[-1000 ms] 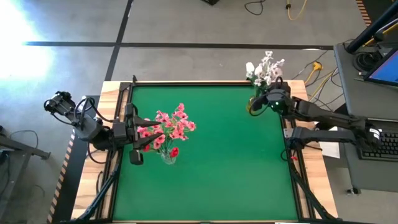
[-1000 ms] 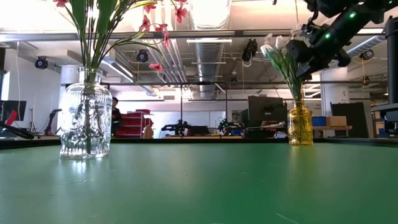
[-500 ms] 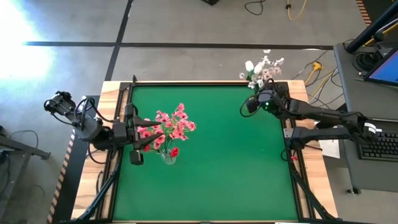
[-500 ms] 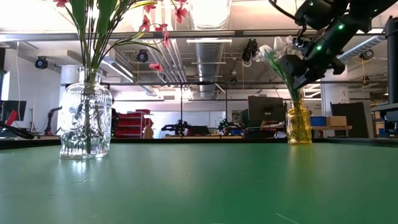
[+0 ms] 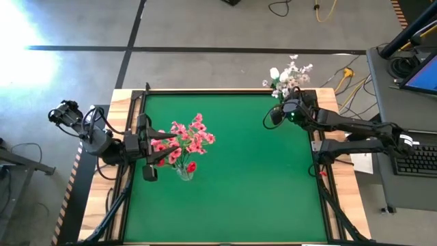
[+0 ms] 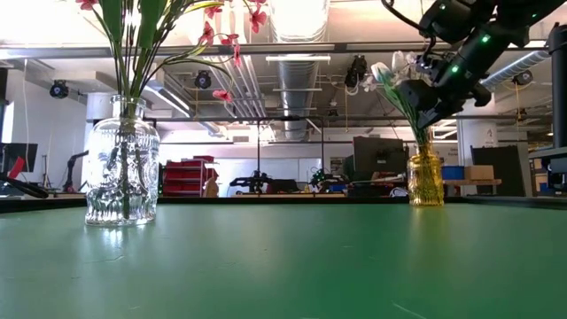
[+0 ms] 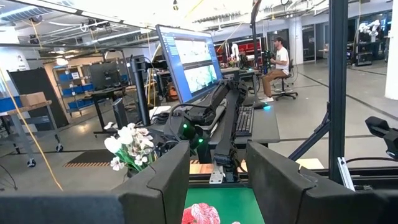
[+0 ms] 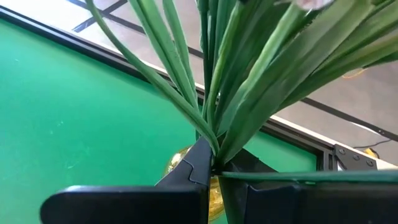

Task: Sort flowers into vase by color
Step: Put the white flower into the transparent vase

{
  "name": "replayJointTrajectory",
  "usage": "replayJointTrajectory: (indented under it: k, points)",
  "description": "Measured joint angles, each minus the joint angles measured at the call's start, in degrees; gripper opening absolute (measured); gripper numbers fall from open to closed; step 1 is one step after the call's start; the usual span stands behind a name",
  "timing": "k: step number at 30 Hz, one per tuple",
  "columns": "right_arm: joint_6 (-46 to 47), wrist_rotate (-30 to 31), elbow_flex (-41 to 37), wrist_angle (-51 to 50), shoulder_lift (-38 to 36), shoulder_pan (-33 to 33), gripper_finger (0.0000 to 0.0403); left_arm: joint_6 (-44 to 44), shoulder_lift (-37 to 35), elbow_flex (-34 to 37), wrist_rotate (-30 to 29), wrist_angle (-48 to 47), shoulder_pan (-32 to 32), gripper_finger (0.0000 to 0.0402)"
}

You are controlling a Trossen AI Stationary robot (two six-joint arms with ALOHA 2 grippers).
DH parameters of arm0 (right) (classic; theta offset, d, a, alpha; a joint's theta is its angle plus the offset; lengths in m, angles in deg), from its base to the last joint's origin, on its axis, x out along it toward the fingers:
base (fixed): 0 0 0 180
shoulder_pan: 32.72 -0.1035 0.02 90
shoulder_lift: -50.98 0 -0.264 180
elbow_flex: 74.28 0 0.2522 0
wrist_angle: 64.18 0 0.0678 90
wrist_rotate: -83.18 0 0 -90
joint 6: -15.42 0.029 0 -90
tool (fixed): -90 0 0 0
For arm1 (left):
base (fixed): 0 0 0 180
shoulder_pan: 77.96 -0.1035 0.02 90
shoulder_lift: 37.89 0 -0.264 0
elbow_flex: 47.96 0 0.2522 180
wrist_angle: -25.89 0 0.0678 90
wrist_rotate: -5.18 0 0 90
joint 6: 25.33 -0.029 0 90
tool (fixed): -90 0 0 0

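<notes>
The white flowers (image 5: pixel 288 75) stand with their green stems in a small yellow vase (image 6: pixel 426 180) near the table's far right corner. My right gripper (image 8: pixel 214 167) is shut on those stems just above the vase's mouth, and also shows in the low view (image 6: pixel 425 96). The pink and red flowers (image 5: pixel 186 140) stand in a clear glass vase (image 6: pixel 122 173) at the table's left. My left gripper (image 7: pixel 217 177) waits open above their blossoms (image 7: pixel 202 213), touching nothing. My right gripper pinches the bundle of green stems (image 8: pixel 219 134) of the white flowers between its two fingers, a little above the yellow vase's mouth (image 8: pixel 180 160). The fingers lie across the stems, slanting in from the table's right and above. The stems' lower ends sit in the vase, which stands on the table; the blossoms lean left.
The green mat (image 5: pixel 239 178) lies open between the two vases and toward the near edge. A black frame rail (image 8: pixel 298 134) edges the table just behind the yellow vase. Beyond the right edge stand a desk, a keyboard (image 5: pixel 416 160) and cables.
My right gripper has moved a short way toward the table's left edge and slightly down, staying by the yellow vase. The white flowers have tipped leftward with it, while the vase has stayed on the table. In the last half second it has held nearly still.
</notes>
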Motion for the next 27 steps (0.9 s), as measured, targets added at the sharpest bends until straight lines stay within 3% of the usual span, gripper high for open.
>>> replayJointTrajectory:
  k: [17, 27]
  points:
    - [0.15, -0.02, 0.00, -0.80, -0.04, 0.00, 0.0017, 0.02, 0.00, 0.00, 0.00, 0.02, 0.01, 0.0146]
    - [1.62, -0.31, -0.11, -2.45, -0.23, 0.01, 0.0115, 0.02, 0.00, -0.02, 0.00, 0.02, 0.00, 0.0146]
